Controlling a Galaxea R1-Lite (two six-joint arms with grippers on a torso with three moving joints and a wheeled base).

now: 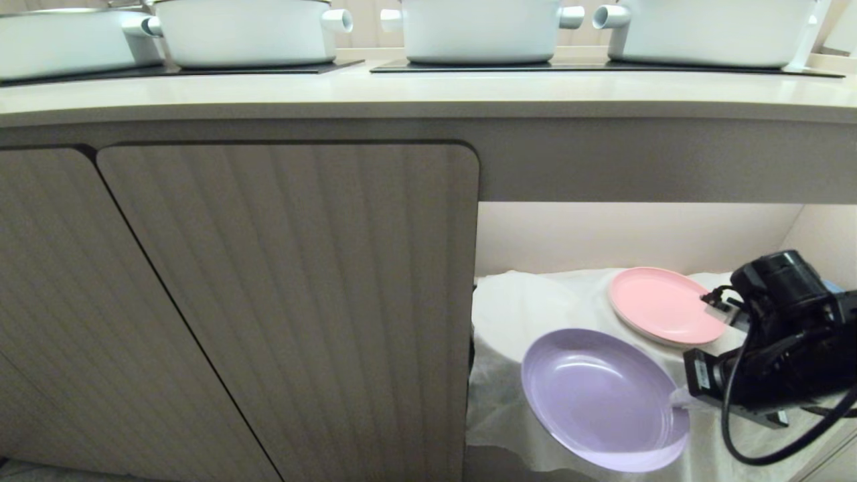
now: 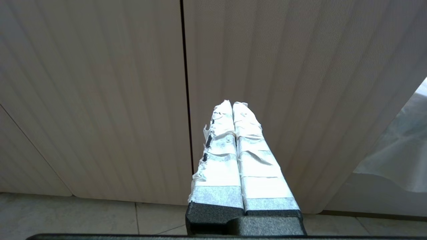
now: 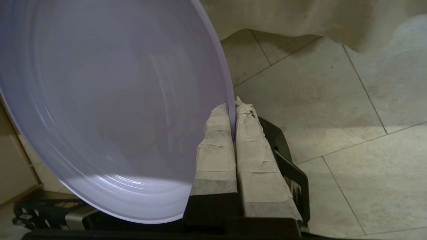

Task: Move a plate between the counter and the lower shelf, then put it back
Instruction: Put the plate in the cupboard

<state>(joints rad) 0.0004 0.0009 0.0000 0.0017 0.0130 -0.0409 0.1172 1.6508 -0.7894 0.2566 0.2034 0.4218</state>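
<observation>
The lilac plate (image 1: pixel 596 395) hangs tilted at the front of the lower shelf (image 1: pixel 529 301), a cream niche draped in white cloth, and its near edge reaches past the cloth's front edge. My right gripper (image 1: pixel 677 399) comes in from the right and is shut on the plate's right rim. In the right wrist view the rim of the plate (image 3: pixel 110 100) is pinched between the taped fingers of this gripper (image 3: pixel 232 106). The counter (image 1: pixel 428 94) runs across the top. My left gripper (image 2: pixel 232 104) is shut and empty, facing the cabinet doors, and is outside the head view.
A pink plate (image 1: pixel 663 304) lies on the cloth behind the lilac one. Several white pots (image 1: pixel 479 30) stand on the counter's black hob panels. Ribbed cabinet doors (image 1: pixel 288 301) fill the left. Tiled floor (image 3: pixel 333 116) lies below the shelf.
</observation>
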